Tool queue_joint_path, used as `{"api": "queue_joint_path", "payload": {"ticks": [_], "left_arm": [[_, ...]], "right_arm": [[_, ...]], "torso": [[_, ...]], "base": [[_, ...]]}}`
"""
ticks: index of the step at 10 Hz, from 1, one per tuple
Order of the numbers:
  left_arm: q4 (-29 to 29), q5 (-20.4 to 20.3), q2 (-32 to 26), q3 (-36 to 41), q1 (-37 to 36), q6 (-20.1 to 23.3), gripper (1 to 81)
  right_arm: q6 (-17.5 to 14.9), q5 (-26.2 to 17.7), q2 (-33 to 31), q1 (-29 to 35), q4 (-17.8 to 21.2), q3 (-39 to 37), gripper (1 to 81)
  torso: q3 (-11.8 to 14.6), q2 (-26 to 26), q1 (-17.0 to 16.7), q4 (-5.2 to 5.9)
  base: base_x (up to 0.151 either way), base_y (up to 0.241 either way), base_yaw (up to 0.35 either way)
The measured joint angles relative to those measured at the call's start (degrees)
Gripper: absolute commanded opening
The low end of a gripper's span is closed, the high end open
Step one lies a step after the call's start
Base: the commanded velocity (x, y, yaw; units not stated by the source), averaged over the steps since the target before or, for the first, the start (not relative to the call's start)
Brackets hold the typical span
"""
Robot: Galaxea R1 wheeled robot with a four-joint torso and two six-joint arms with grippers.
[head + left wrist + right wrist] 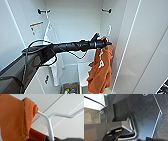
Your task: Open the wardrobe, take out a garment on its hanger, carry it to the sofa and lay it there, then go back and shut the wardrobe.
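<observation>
we look into the open wardrobe (pixel 75 17), a plain white cupboard with black hooks high on its two side walls. its doors stand apart, so the opening step looks done.

our left arm reaches across from the left side of the head view, a long black limb with loose cables. its pincer (pixel 106 43) sits at the neck of the hanger (pixel 109 29), whose thin white hook curves up just above it, below the right-hand black hook (pixel 107 10). we cannot tell whether the hanger's hook still touches that black hook or hangs free of it.

the sweatshirt (pixel 100 67), rust orange with white lettering, droops from the hanger in loose folds on the right side of the wardrobe, well inside it. in the left wrist view the white hanger (pixel 50 120) fills the middle, its stem running down into the dark pincer body at the edge, with orange cloth (pixel 13 117) bunched over one arm. the pincer seems clenched on the hanger's stem, though its fingertips are not clear.

a white shirt (pixel 53 45) hangs from the left-hand hook, untouched. a warning sticker (pixel 36 27) is on the left inner wall, and a small box of items (pixel 71 88) sits on the wardrobe floor.

we judge the task to be early on: the sweatshirt is gripped but not out. carrying it to the sofa, laying it down and closing the doors all remain.

the right wrist view gives dark robot parts; we cannot tell that pincer's state.
</observation>
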Motion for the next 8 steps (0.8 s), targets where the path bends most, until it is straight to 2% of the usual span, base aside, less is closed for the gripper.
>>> {"api": "queue_joint_path", "payload": {"ticks": [3, 8], "left_arm": [[0.1, -0.2, -0.6, 0.9, 0.1, 0.0, 1.0], [0.1, -1.0, -1.5, 2.8, 0.1, -0.1, 1.0]], "right_arm": [[0.0, 0.0, 0.0, 0.0, 0.0, 0.0, 81.1], [0.0, 0.1, 0.0, 0.1, 0.0, 0.0, 81.1]], "torso": [[0.0, 0.0, 0.0, 0.00], [0.0, 0.0, 0.0, 0.00]], "base": [[-0.105, 0.000, 0.000], [0.000, 0.000, 0.000]]}}
